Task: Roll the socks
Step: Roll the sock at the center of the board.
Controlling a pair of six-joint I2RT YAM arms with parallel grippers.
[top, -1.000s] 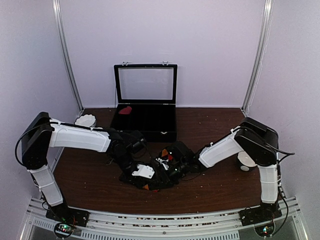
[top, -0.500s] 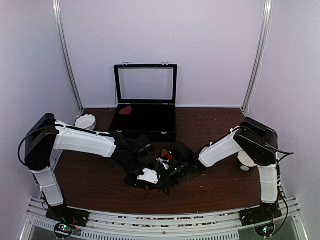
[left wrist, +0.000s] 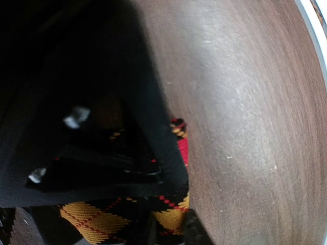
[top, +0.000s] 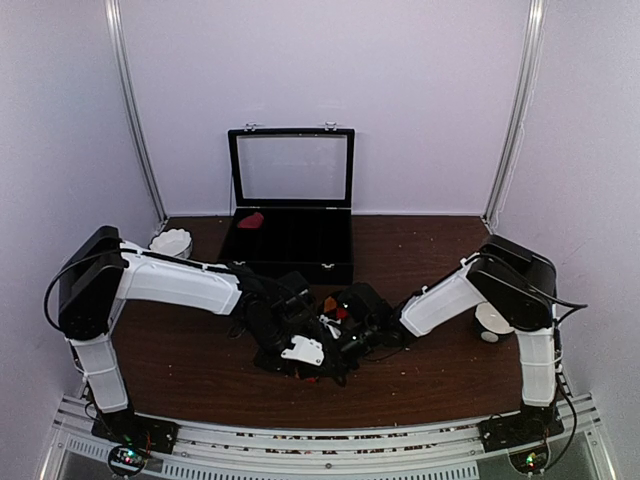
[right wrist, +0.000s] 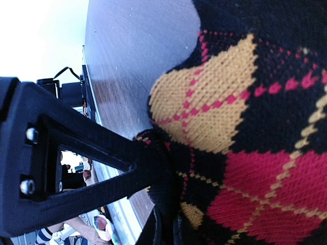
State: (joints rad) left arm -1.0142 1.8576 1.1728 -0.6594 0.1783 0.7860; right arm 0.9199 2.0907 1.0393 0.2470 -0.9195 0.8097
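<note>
Dark wood table (top: 450,370), lilac walls on three sides. Nearest the arm bases, at about 6 o'clock on the table, both arms meet over the argyle sock (right wrist: 245,153), which lies spread out, largely flat. Right gripper (right wrist: 158,199) comes in from 3 o'clock: jaws nearly together, a gather of knit pinched at the tips. Left gripper (top: 305,355) comes in from 9 o'clock and sits on top of the sock; its wrist view is mostly dark, with sock showing beneath one finger, so I cannot tell whether it grips or only presses. Only one sock is identifiable; no pink one seen. Handling judgement: light, limp knit with no stiffness; it will fold and drag rather than slide, and a pinch of a single layer would likely stretch and spring out. Best hold seems to be across the full thickness at the roll's leading edge, with the other gripper pinning the free end. Further back, a white round thing (top: 490,322) at 3 o'clock and a white bowl (top: 171,241) at 10 o'clock. Farthest, at 12 o'clock, an open black case (top: 290,262) holds something red (top: 250,220), too small to identify.
</note>
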